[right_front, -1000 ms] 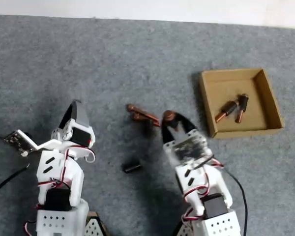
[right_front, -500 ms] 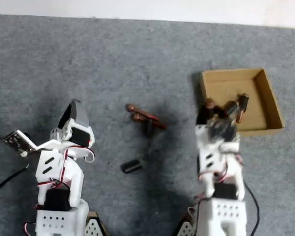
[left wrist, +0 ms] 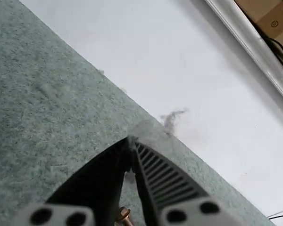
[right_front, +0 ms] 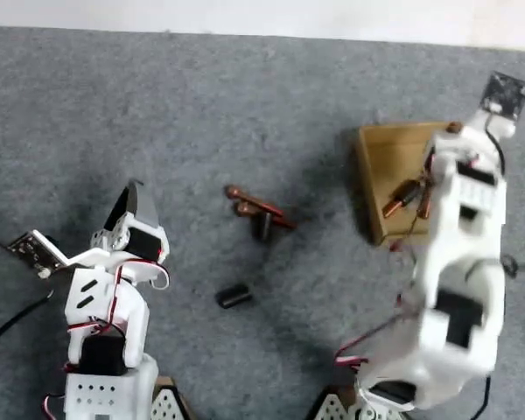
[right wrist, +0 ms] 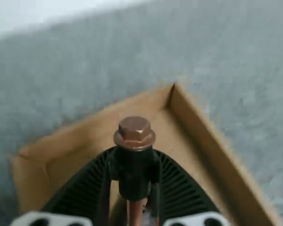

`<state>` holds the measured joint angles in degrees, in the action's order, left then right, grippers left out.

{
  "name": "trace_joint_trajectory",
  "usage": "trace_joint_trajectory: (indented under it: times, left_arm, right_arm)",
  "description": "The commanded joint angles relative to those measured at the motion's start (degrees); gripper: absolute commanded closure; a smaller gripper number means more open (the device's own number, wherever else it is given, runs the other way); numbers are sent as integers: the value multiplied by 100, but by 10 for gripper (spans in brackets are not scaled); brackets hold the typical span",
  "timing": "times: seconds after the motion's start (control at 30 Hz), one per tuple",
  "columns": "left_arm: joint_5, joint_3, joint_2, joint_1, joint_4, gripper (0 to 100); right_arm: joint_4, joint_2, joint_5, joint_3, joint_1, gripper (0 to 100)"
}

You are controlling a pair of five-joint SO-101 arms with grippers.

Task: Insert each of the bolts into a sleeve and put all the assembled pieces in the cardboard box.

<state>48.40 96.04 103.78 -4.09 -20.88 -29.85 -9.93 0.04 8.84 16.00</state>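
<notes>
While the left gripper (left wrist: pixel 131 143) has kept still at the near left, clenched on nothing, the right arm has swung within a second from the loose bolts (right_front: pixel 252 206) at mid-table to the cardboard box (right_front: pixel 368 166) at the far right. That brings an assembled piece (right wrist: pixel 132 172) over the box, where two finished pieces (right_front: pixel 406 196) already lie, so a release looks due. The right gripper (right wrist: pixel 133 162) has its fingers (right wrist: pixel 177 186) parted only by the sleeve they clamp, while a loose sleeve (right_front: pixel 234 297) waits near centre.

White arms (right_front: pixel 105 306) (red, black cables (right_front: pixel 115 297)) with black ribbed end effectors (left wrist: pixel 131 141).
</notes>
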Motion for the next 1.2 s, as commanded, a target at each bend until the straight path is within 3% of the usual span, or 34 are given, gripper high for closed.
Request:
trace_joint_trajectory:
  times: [0.0, 0.07, 0.23, 0.3, 0.5, 0.7, 1.17]
  left_arm:
    - [-53, 110, 57, -66, -9, 994]
    - [-53, 110, 57, -66, -9, 994]
    - [-53, 110, 48, -66, -9, 994]
    - [-53, 110, 48, -66, -9, 994]
    - [-53, 110, 48, -84, -9, 992]
    - [-53, 110, 48, -136, -9, 993]
    - [-53, 110, 48, -321, -9, 993]
  right_arm:
    - [-1341, -901, -44, -2176, -4, 985]
    - [-1956, -1341, -35, -2914, -31, 929]
    - [-3556, -2167, -35, -4347, -163, 625]
    - [-4145, -2273, -35, -4778, -215, 576]
    - [-5622, -2079, -79, -6018, -646, 615]
    - [-7081, -1912, -79, -7002, -1631, 654]
    - [-7116, -1305, -246, -6615, -3248, 656]
